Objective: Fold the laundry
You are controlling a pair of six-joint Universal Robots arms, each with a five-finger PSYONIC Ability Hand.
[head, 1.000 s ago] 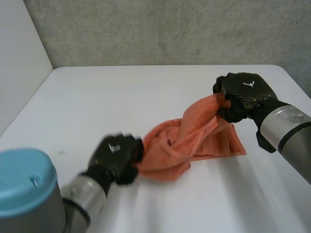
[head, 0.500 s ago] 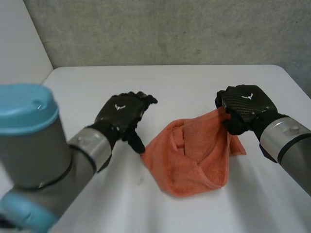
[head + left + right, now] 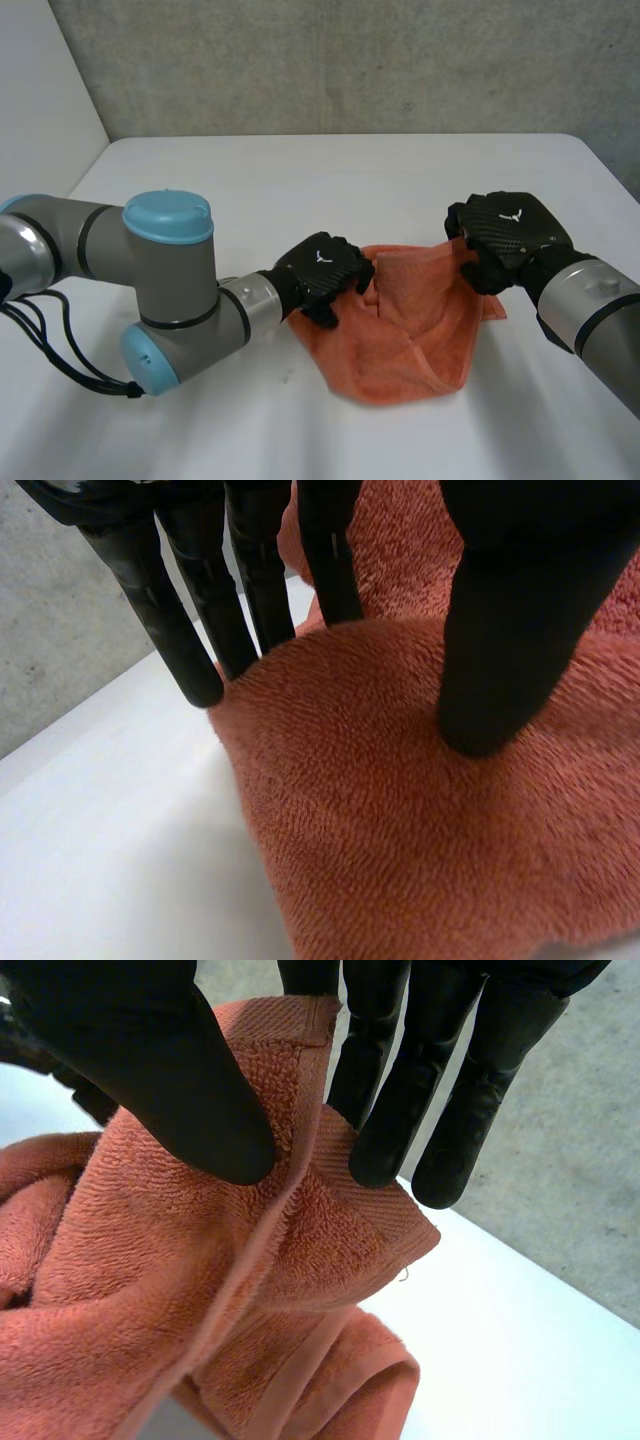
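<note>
Orange towel (image 3: 410, 320) between 2 hands on the white table (image 3: 300, 180).
Head view: the towel lies crumpled, with the left hand (image 3: 318, 272) on its left edge and the right hand (image 3: 510, 235) at its right corner. Left wrist view: the fingers (image 3: 160, 610) stand straight at the towel's edge and the thumb presses the cloth, the hand spread wide. Right wrist view: thumb and fingers (image 3: 395, 1110) pinch the hemmed corner, holding it above the table.

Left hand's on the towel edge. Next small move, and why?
Probably close the left hand on the orange towel. Its straight fingers stand at the towel's edge and its thumb rests on top, with a ridge of cloth between them, unpinched. The right hand pinches a corner, so a second grip should let both spread it.
</note>
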